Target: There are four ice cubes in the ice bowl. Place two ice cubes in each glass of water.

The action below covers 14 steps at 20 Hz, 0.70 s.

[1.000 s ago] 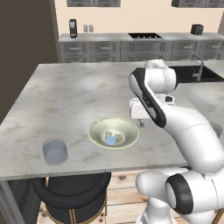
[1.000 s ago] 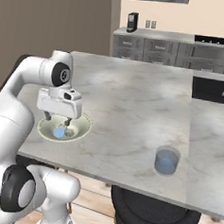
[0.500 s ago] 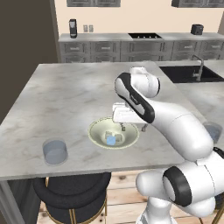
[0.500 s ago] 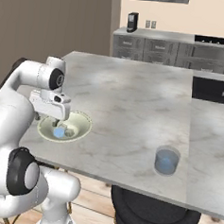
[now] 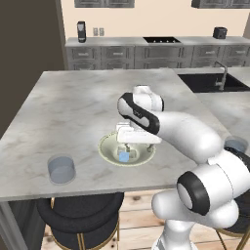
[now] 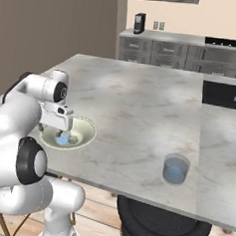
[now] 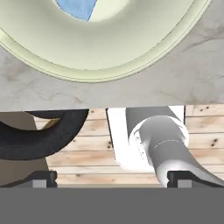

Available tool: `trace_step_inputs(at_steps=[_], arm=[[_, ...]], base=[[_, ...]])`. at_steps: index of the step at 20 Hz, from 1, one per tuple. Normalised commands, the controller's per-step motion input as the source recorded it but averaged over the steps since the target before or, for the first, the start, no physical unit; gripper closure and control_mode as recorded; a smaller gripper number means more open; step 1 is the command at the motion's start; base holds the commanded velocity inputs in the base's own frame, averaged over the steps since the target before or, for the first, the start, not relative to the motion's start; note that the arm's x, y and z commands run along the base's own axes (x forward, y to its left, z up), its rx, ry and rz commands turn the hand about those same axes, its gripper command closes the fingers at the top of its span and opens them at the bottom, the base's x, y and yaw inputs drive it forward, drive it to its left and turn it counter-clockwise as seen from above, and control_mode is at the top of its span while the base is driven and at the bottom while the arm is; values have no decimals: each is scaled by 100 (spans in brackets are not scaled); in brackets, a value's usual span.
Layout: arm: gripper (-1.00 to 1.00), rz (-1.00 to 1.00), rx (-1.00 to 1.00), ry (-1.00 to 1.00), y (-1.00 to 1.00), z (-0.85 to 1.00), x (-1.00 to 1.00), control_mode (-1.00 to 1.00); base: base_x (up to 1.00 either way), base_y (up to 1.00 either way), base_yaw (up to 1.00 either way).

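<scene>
The claw (image 5: 128, 145) hangs with its jaws spread wide and nothing between them, low over the pale cream-green ice bowl (image 5: 108, 150) near the front edge of the marble table (image 5: 73, 107). Light blue ice cubes (image 5: 124, 156) lie in the bowl's bottom, just under the fingertips. One glass of water (image 5: 61, 169) stands well apart at the table's near left, the other glass of water (image 6: 176, 169) far over on the right side.
</scene>
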Motion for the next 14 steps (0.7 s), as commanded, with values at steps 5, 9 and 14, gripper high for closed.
trace_step_inputs(at_steps=[5,9,14], arm=[[-100,0,1,-14,0,-51,1,-100],[-100,0,5,-18,11,-25,22,-100],[-100,0,6,-16,7,-15,30,-100]], base=[[0,0,0],[0,0,0],[0,0,0]])
